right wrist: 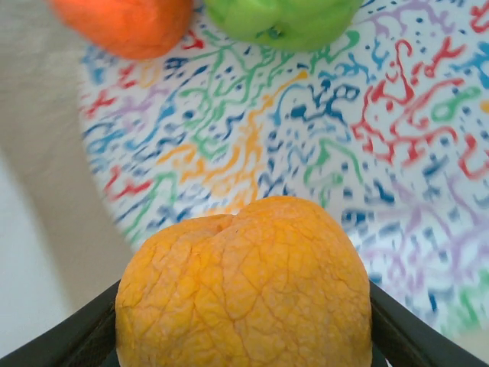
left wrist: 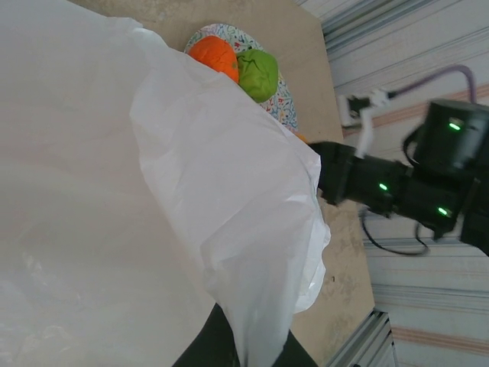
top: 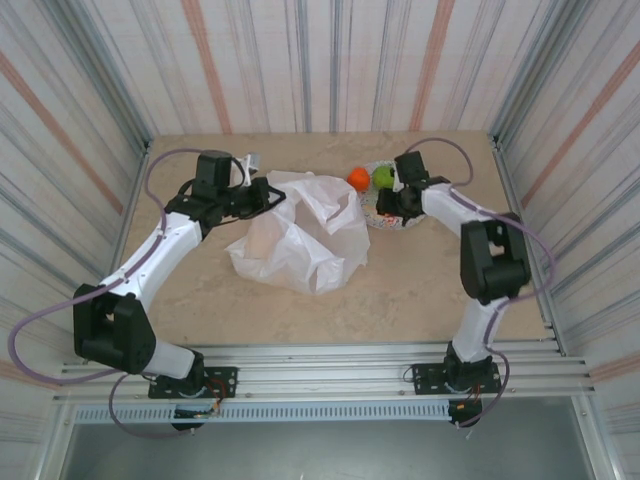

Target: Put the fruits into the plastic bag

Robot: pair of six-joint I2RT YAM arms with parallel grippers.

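Beige table (top: pixel 400 290) under us: our right gripper (top: pixel 385 207) clasps the yellow-orange fruit (right wrist: pixel 244 283) on the plate (right wrist: pixel 397 153), fingers against both its sides. The plastic bag (top: pixel 300 245) lies at nine o'clock from it in the top view, its edge pinched tight by our left gripper (top: pixel 262 195).

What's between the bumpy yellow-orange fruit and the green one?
Only bare plate. In the right wrist view its squiggly coloured pattern runs from the yellow-orange fruit up to the green fruit, with nothing lying on that stretch.
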